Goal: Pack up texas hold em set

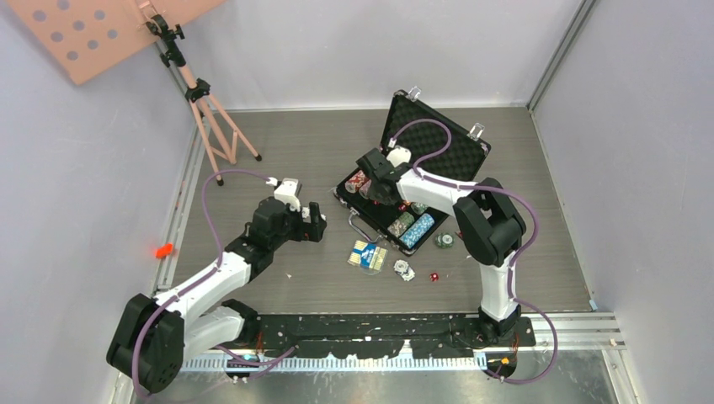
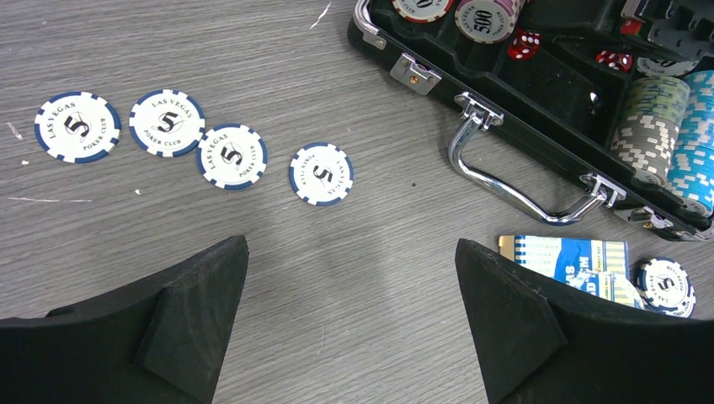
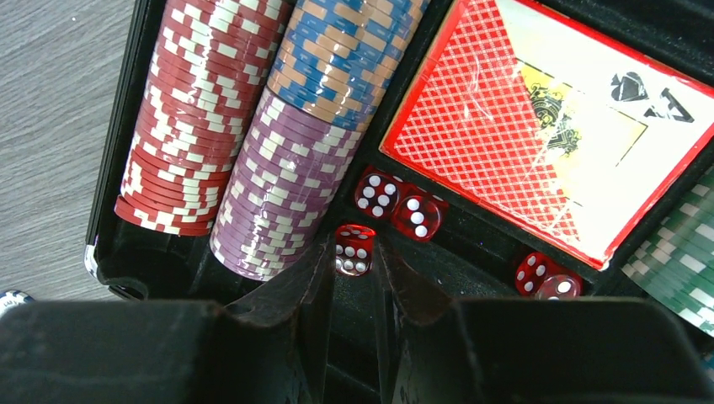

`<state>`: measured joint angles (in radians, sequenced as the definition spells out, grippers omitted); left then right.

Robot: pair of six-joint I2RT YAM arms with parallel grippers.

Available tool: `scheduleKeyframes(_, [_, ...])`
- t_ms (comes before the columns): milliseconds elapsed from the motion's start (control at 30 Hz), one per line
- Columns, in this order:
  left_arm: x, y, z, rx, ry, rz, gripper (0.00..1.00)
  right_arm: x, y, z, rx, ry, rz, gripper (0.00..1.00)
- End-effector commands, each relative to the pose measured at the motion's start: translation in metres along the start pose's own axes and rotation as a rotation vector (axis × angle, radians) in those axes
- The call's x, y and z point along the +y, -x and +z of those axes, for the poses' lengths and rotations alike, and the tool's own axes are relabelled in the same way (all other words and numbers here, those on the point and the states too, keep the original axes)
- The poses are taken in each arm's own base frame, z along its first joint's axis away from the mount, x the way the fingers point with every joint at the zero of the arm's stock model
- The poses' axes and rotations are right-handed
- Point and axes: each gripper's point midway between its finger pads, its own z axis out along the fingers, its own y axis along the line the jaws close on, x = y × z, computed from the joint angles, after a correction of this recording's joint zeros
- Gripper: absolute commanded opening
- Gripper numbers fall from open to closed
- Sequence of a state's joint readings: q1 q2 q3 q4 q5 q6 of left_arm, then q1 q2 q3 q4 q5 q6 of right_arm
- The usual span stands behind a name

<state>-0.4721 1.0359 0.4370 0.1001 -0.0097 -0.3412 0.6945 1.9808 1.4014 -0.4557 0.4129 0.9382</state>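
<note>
R gripper is almost closed, tips pinching one red die low over the foam tray of the briefcase. Two more dice lie at 1 o'clock of it, and the red deck beyond them. We judge the die light, hard and slick. It wants a grip on flat opposite faces, else it may squirt out.

The R arm reaches fwd with its elbow up and its wrist pitched down into the tray, next to the chip stacks.

L gripper is wide open w/ nothing in it, hovering over the tabletop. Four loose 5 chips lie at 10–12 o'clock of it, and the blue deck sits at 3 o'clock beside the case handle. The L arm is stretched low, pointing toward the case.

We judge the flat chips thin and stiff, so awkward to pinch. Best to take them by the rim or slide them together first. The deck box is rigid, so grip it across its short sides.

Overhead, the case sits open at 1 o'clock of table centre.
</note>
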Motion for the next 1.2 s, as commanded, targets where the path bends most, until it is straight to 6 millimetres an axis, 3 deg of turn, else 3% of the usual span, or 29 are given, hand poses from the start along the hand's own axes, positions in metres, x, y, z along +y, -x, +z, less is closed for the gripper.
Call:
scheduleKeyframes(0, [-0.004,0.019,0.001,-0.063,-0.005,-0.005,0.97,-0.001,-0.001,-0.012,0.005,0.01,0.017,0.29])
scheduleKeyframes(467, [-0.004,0.016,0.003,-0.051,-0.004,0.0,0.97,-0.005,0.004,-0.026,-0.001,0.026,-0.002,0.31])
scheduleKeyframes(767, [-0.004,0.016,0.004,-0.05,-0.003,0.001,0.97,0.011,0.0,-0.025,0.037,0.086,-0.049,0.41])
scheduleKeyframes(1167, [-0.005,0.015,0.006,-0.041,-0.008,0.003,0.97,0.004,-0.003,-0.018,0.039,0.044,-0.074,0.32])
